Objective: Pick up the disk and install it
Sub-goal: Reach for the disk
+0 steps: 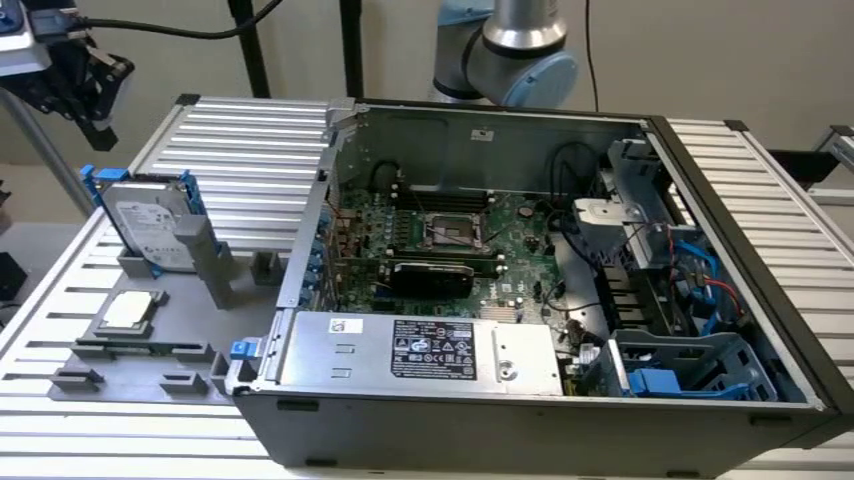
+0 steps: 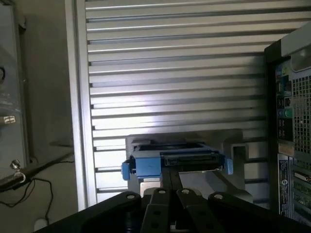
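Exterior view: the disk (image 1: 147, 222) stands upright in a grey holder (image 1: 218, 270).

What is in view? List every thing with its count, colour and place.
disk: one, silver-grey in a blue frame, upright in the holder at the exterior view's left.
chip: one, silver, flat on the holder, in front of the disk.
holder: one, grey, on the table beside the case.
case: one, dark grey, open, mid-table.
circuit board: one, green, inside the case.
box: one, silver with black label, inside the case's near wall.
table: one, silver slats, under everything.
arm: one, grey, behind the case.
gripper: one, black, above the disk, apart from it.
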Motion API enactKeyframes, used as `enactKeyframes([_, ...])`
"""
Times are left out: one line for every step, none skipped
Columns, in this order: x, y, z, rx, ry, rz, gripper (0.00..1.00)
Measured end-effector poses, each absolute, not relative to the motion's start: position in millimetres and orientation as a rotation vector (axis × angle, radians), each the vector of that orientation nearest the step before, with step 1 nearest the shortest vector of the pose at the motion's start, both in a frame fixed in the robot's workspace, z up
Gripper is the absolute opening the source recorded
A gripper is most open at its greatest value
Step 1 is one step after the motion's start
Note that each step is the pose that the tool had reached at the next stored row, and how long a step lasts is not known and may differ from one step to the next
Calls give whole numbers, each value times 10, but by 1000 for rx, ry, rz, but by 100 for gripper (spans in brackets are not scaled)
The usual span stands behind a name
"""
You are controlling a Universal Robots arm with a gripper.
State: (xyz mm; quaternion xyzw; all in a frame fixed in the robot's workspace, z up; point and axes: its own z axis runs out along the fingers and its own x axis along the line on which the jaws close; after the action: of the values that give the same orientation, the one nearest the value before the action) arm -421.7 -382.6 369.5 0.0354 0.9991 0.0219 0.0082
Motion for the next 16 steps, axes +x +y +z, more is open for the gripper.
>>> enactKeyframes([-4248, -3817, 3691, 110, 3122, 68, 0])
enactKeyframes([-4268, -3809, 3688, 109, 3122, 68, 0])
enactKeyframes([-4275, -3802, 3683, 106, 3122, 69, 0])
enactKeyframes([-4279, -3796, 3678, 103, 3123, 68, 0])
enactKeyframes([-4280, -3790, 3673, 98, 3123, 68, 0])
enactKeyframes([-4280, -3790, 3672, 96, 3123, 68, 0])
enactKeyframes([-4280, -3790, 3672, 96, 3124, 68, 0])
enactKeyframes([-4280, -3790, 3672, 96, 3124, 68, 0])
enactKeyframes([-4280, -3790, 3672, 96, 3124, 68, 0])
enactKeyframes([-4280, -3789, 3672, 96, 3124, 68, 0])
enactKeyframes([-4280, -3790, 3672, 96, 3124, 68, 0])
enactKeyframes([-4280, -3790, 3672, 96, 3124, 68, 0])
enactKeyframes([-4280, -3790, 3672, 96, 3124, 68, 0])
enactKeyframes([-4280, -3789, 3672, 96, 3124, 68, 0])
enactKeyframes([-4280, -3790, 3672, 96, 3124, 68, 0])
enactKeyframes([-4280, -3790, 3672, 96, 3124, 68, 0])
